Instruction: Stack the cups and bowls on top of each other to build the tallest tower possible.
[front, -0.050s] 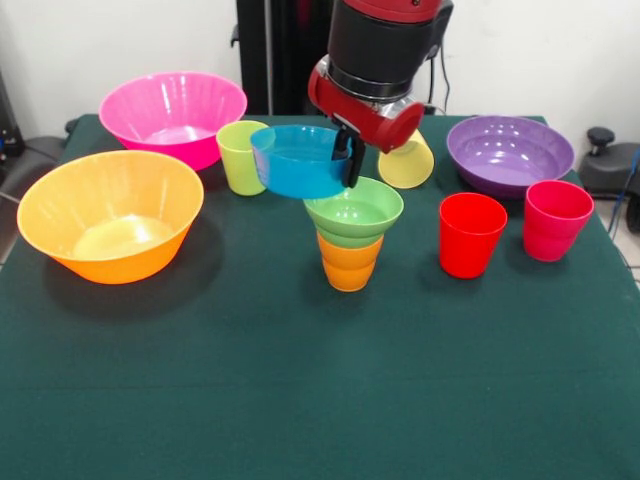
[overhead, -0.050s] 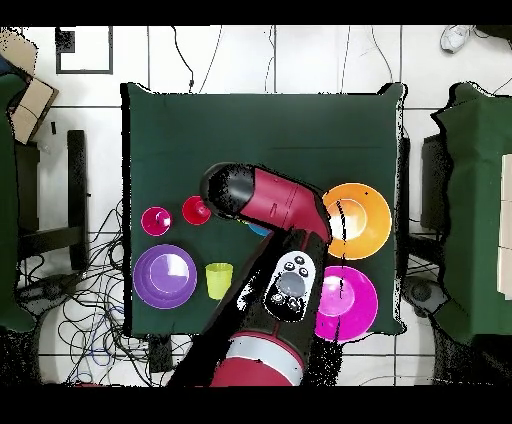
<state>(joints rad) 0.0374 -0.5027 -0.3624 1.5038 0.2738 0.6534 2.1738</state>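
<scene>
My gripper (front, -0.050s: 348, 160) is shut on the right rim of the small blue bowl (front, -0.050s: 298, 160), holding it in the air and slightly tilted. The bowl hangs just above and to the left of the tower. That tower is the light green bowl (front, -0.050s: 353, 212) resting on the orange ribbed cup (front, -0.050s: 349, 263) at the table's middle. The lime green cup (front, -0.050s: 241, 157) stands behind the blue bowl. A pale yellow cup (front, -0.050s: 408, 163) lies tilted behind my gripper. The red cup (front, -0.050s: 471, 234) and pink-red cup (front, -0.050s: 556, 219) stand upright at the right. In the overhead view the arm (overhead, -0.050s: 268, 205) hides the gripper and the tower.
A large orange bowl (front, -0.050s: 110, 214) sits at the left and a large pink bowl (front, -0.050s: 173, 117) behind it. The purple bowl (front, -0.050s: 509, 152) is at the far right. The green table cloth (front, -0.050s: 320, 400) stretches toward the near edge.
</scene>
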